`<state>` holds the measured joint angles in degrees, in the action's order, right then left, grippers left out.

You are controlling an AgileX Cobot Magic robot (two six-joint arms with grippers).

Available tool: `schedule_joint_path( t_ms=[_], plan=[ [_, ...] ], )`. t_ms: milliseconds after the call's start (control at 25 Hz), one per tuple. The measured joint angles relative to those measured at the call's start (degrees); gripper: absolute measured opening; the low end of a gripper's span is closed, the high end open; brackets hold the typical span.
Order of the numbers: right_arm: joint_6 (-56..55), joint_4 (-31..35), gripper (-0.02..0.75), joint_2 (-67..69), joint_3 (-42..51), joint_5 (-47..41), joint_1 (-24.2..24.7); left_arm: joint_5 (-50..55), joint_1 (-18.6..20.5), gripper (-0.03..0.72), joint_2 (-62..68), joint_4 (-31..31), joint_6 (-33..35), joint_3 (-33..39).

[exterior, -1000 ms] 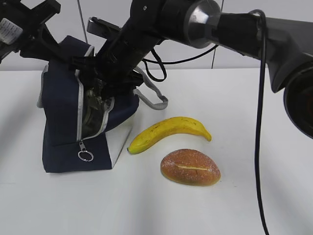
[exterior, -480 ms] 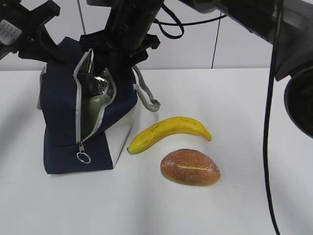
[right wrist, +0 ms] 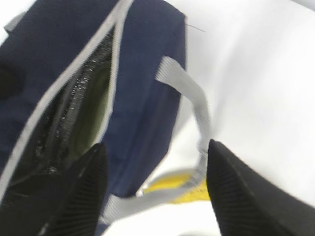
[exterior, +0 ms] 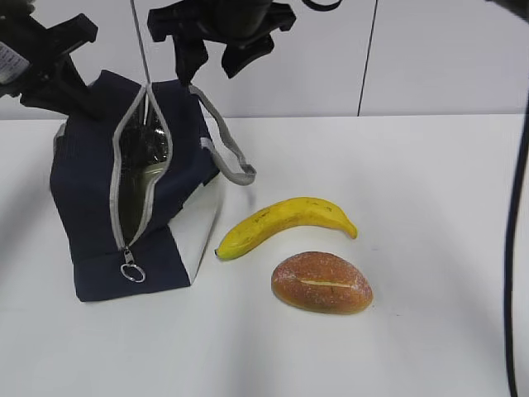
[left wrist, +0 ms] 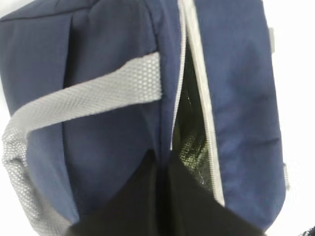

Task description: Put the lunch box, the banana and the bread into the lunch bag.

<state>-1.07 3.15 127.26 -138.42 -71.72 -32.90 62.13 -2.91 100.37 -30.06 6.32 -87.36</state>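
The navy lunch bag (exterior: 91,190) stands at the left with its zipper open. The sage-green lid of the lunch box (exterior: 139,186) shows dimly inside the opening, and also in the right wrist view (right wrist: 93,98). My left gripper (left wrist: 160,158) is shut on the bag's fabric edge beside the zipper and holds it up at the top left (exterior: 70,91). My right gripper (exterior: 219,51) is open and empty above the bag's mouth, its fingers (right wrist: 83,189) spread wide. The banana (exterior: 285,223) and the bread (exterior: 322,283) lie on the table to the right of the bag.
A grey handle (exterior: 227,153) hangs from the bag toward the banana. The zipper's ring pull (exterior: 132,271) lies low on the bag's front. The white table (exterior: 413,207) stretches right, with a wall behind.
My right gripper has come up out of the bag, open, with the lunch box left inside. The bag's top has shifted left and its mouth stands taller.
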Motion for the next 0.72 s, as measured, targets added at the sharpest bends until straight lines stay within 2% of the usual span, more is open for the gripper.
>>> schedule_joint_path(
  t_ms=[360, 720],
  plan=[
    [-3.7, -8.0, 0.469, -13.1, 17.4, -0.1, 0.0, 0.3, 0.0, -0.003, 0.0, 0.4, 0.0, 0.0],
    [-7.5, -8.4, 0.469, -15.3, 28.4, 0.0, 0.0, 0.9, 0.0, -0.003, 0.0, 0.5, 0.0, 0.0]
  ],
)
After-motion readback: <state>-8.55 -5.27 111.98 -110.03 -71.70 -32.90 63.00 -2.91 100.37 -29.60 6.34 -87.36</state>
